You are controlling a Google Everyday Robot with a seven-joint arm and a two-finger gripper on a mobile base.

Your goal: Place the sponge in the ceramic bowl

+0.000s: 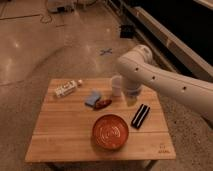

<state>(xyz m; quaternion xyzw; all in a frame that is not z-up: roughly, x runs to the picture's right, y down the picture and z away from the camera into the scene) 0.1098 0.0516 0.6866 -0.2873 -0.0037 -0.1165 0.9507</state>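
Observation:
The light-blue sponge [92, 97] lies on the wooden table [60, 135], left of centre toward the back. The orange-red ceramic bowl [110, 131] stands near the front edge, with nothing in it. My white arm reaches in from the right and bends down over the back of the table. The gripper [131, 98] hangs at its end, right of the small white cup [117, 85] and about a hand's width right of the sponge. The gripper's fingers show below the wrist.
A small dark-red object [103, 103] lies against the sponge's right side. A white packet [67, 88] sits at the back left. A black oblong object [140, 116] lies right of the bowl. Polished floor surrounds the table.

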